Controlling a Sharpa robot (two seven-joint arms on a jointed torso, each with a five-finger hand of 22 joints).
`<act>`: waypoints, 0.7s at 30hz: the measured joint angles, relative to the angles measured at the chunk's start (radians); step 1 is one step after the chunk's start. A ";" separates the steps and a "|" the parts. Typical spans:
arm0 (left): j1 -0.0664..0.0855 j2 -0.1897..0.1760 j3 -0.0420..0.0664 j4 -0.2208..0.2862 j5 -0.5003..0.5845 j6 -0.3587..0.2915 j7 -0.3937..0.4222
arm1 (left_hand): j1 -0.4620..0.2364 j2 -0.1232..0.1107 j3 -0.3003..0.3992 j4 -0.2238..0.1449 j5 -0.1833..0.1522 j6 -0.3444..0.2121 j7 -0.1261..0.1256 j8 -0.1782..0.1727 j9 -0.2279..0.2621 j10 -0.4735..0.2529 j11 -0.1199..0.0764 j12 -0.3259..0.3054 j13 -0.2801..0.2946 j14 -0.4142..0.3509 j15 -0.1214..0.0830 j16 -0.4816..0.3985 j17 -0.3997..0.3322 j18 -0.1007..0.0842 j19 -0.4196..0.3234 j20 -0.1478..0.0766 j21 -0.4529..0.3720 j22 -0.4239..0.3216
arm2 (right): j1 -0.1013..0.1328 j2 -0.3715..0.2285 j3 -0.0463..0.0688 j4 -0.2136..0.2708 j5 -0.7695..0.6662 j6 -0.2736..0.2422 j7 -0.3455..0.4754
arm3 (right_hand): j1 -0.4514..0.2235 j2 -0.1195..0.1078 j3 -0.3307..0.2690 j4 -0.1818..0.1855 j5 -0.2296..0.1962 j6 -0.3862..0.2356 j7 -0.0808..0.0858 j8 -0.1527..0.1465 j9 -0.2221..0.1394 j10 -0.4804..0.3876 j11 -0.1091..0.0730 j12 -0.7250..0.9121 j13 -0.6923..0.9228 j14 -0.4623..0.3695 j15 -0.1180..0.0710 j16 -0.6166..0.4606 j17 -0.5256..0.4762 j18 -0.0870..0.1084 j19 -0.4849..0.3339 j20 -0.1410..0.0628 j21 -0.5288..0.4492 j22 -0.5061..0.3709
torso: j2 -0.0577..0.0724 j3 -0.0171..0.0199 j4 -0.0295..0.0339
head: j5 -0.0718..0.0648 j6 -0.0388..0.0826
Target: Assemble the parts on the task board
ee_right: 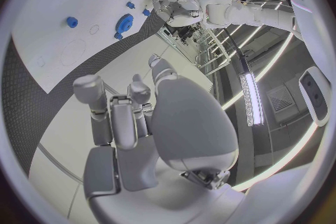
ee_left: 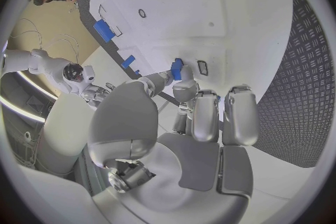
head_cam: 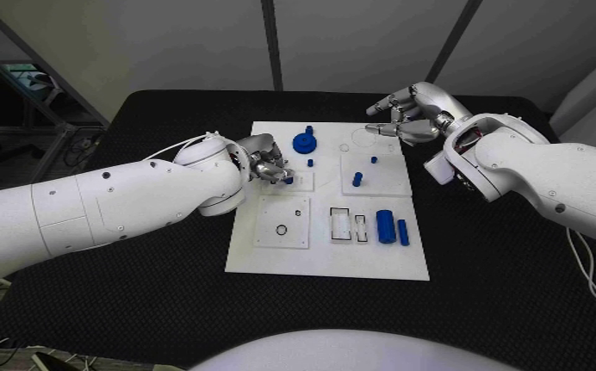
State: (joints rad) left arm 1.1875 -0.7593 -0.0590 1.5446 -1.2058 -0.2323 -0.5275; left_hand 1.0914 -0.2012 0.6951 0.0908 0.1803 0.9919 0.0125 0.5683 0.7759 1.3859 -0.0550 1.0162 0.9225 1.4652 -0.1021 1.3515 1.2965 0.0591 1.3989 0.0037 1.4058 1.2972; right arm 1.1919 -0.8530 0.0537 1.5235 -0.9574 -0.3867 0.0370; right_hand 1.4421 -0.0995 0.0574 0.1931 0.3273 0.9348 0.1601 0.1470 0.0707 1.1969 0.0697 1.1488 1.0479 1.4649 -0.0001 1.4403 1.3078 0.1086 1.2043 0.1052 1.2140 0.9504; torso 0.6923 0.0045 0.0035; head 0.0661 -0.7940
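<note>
Two white arms reach over the black table (head_cam: 497, 259), one from each side of the white task board (head_cam: 329, 255). No brand, label or readable writing can be seen on the board or on the parts.

The left hand (head_cam: 264, 164) is at the board's left edge, about the middle of its length. It pinches a small blue part (head_cam: 288, 180) between its fingertips, a little above the board's surface; the left wrist view shows the same small piece (ee_left: 176, 69) held at the tips. The right hand (head_cam: 410, 114) hovers over the far right corner of the board, its fingers loosely curled and apart, holding nothing.

On the board, a blue gear (head_cam: 304, 142) stands near the far edge, just beside the left hand. A tiny blue peg (head_cam: 309, 163) is close to it. Two small blue pegs (head_cam: 357, 178) stand on the raised plate at the right side. A blue cylinder (head_cam: 385, 225) and a thinner blue pin (head_cam: 402, 231) lie side by side near the right edge, next to rectangular slots (head_cam: 340, 224). The near left plate (head_cam: 283, 222) carries only two round marks.

Wide bare table lies along the near edge and at both sides of the board.
</note>
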 measured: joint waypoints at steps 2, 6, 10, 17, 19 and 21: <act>0.000 -0.001 0.000 0.002 -0.001 0.000 -0.001 | 0.000 0.000 0.000 0.000 0.000 0.000 0.000 -0.001 0.000 0.000 0.000 0.000 0.000 0.000 0.000 0.000 0.000 0.000 0.000 0.000 0.000 0.000 | 0.000 0.000 0.000 -0.001 0.000 0.000 0.000 | 0.000 0.000 0.000 0.000 0.000 0.000 0.000 0.000 0.000 0.000 0.000 0.000 0.000 0.000 0.000 0.000 0.000 0.000 0.000 0.000 0.000 0.000 | 0.000 0.0000 0.0000 | 0.001 0.000; 0.000 -0.001 0.000 0.003 -0.002 0.000 -0.002 | 0.001 -0.001 0.000 0.000 0.000 0.000 0.000 0.002 -0.001 0.001 0.001 0.000 0.000 0.000 0.000 0.000 0.000 0.000 0.000 0.000 0.000 0.000 | 0.000 0.001 0.000 -0.001 0.000 0.000 0.000 | 0.000 0.000 0.000 0.000 0.000 0.000 0.000 0.000 0.000 0.000 0.000 0.000 0.000 0.000 0.000 0.000 0.000 0.000 0.000 0.000 0.000 0.000 | 0.000 0.0001 0.0000 | 0.002 0.000; 0.000 0.000 0.001 0.003 -0.003 0.004 -0.002 | 0.001 -0.001 0.000 0.000 0.000 0.003 0.004 0.002 -0.001 0.001 0.001 0.000 -0.001 0.000 0.000 0.000 0.000 0.000 0.000 0.000 0.000 0.000 | 0.000 0.001 0.000 -0.001 0.000 0.001 0.000 | 0.000 0.000 0.000 0.000 0.000 0.000 0.000 0.000 0.000 0.000 0.000 0.000 0.000 0.000 0.000 0.000 0.000 0.000 0.000 0.000 0.000 0.000 | 0.000 0.0003 0.0001 | 0.002 0.000; 0.002 0.004 0.002 -0.005 0.003 0.014 -0.004 | 0.001 -0.002 0.000 0.000 -0.003 0.020 -0.003 0.002 -0.012 0.017 -0.011 0.000 0.003 0.001 0.000 0.000 0.000 0.000 0.000 0.000 0.000 0.000 | 0.000 0.001 0.000 -0.001 0.000 0.002 0.000 | 0.000 0.000 0.000 0.000 0.000 0.000 0.000 0.000 0.000 0.000 0.000 0.000 0.000 0.000 0.000 0.000 0.000 0.000 0.000 0.000 0.000 0.000 | 0.000 0.0010 0.0000 | 0.001 -0.001; 0.002 0.006 0.002 -0.009 0.008 0.018 -0.004 | -0.010 -0.012 -0.006 -0.006 -0.004 0.031 -0.013 0.002 -0.018 0.023 -0.016 0.000 0.003 0.002 -0.006 0.000 0.001 0.000 0.003 -0.003 0.000 0.002 | 0.000 0.001 0.000 -0.001 0.000 0.002 0.000 | 0.000 0.000 0.000 0.000 0.000 0.000 0.000 0.000 0.000 0.000 0.000 0.000 0.000 0.000 0.000 0.000 0.000 0.000 0.000 0.000 0.000 0.000 | 0.000 0.0011 0.0000 | 0.001 -0.001; 0.003 0.009 0.003 -0.014 0.013 0.021 -0.005 | -0.022 -0.013 -0.015 -0.015 -0.004 0.040 -0.015 0.002 -0.023 0.025 -0.018 0.000 0.003 0.002 -0.009 0.000 0.001 0.000 0.004 -0.004 0.000 0.004 | 0.000 0.001 0.000 -0.001 0.000 0.002 0.000 | 0.000 0.000 0.000 0.000 0.000 0.000 0.000 0.000 0.000 0.000 0.000 0.000 0.000 0.000 0.000 0.000 0.000 0.000 0.000 0.000 0.000 0.000 | 0.000 0.0011 -0.0001 | 0.001 -0.002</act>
State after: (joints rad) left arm 1.1904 -0.7503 -0.0561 1.5309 -1.1927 -0.2110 -0.5322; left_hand 1.0692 -0.2144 0.6803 0.0761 0.1767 1.0315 -0.0021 0.5704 0.7525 1.4110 -0.0731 1.0163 0.9254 1.4670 -0.1109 1.3516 1.2976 0.0592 1.4025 0.0001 1.4057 1.3010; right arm 1.1918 -0.8521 0.0536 1.5221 -0.9574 -0.3846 0.0374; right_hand 1.4421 -0.0996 0.0574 0.1930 0.3273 0.9348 0.1601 0.1470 0.0707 1.1969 0.0697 1.1488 1.0480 1.4649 -0.0001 1.4403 1.3076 0.1085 1.2043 0.1052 1.2140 0.9504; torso 0.6923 0.0056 0.0034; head 0.0668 -0.7961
